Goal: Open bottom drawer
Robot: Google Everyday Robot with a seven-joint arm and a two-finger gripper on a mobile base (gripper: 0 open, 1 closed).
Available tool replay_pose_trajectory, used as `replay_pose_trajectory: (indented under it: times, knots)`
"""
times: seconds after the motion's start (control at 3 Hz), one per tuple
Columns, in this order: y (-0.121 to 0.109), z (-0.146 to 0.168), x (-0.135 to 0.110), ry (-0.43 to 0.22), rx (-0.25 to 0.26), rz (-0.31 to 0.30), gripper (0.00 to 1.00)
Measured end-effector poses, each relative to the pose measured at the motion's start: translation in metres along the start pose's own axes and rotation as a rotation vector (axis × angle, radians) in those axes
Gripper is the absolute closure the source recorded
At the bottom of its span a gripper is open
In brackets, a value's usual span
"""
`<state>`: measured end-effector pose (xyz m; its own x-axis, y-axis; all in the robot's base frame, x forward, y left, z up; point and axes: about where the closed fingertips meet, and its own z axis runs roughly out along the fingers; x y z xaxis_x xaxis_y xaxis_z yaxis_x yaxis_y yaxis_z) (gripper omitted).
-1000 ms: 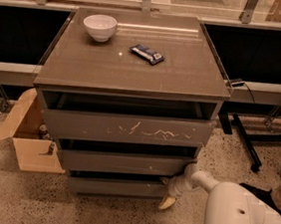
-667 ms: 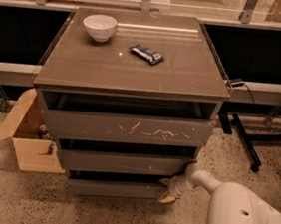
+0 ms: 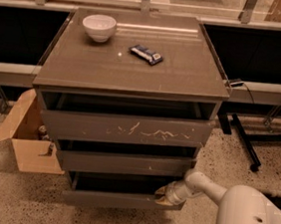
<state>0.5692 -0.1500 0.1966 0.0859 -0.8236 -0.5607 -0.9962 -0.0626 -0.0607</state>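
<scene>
Where the cabinet (image 3: 134, 73) nears the floor, the bottom drawer (image 3: 116, 199) sits lowest of three fronts, a dark gap above it. The gripper (image 3: 164, 195) rests at its upper right edge; whether it grasps cannot be told. A bowl (image 3: 99, 27) stands on top.

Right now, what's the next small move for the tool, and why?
Probably pull the tool straight back, away from the cabinet. It sits at the right end of the top edge of the bottom drawer, in the dark gap under the middle drawer, and the handleless front seems to offer no other hold.
</scene>
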Motion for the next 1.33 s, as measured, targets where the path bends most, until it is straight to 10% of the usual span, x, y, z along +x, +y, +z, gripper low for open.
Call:
replay_pose_trajectory:
  times: [0.33,1.33]
  knots:
    - [-0.0001,-0.0016,0.0019,0.0,0.0,0.0,1.0]
    - [0.0,-0.0015,0.0018,0.0,0.0,0.0,0.36]
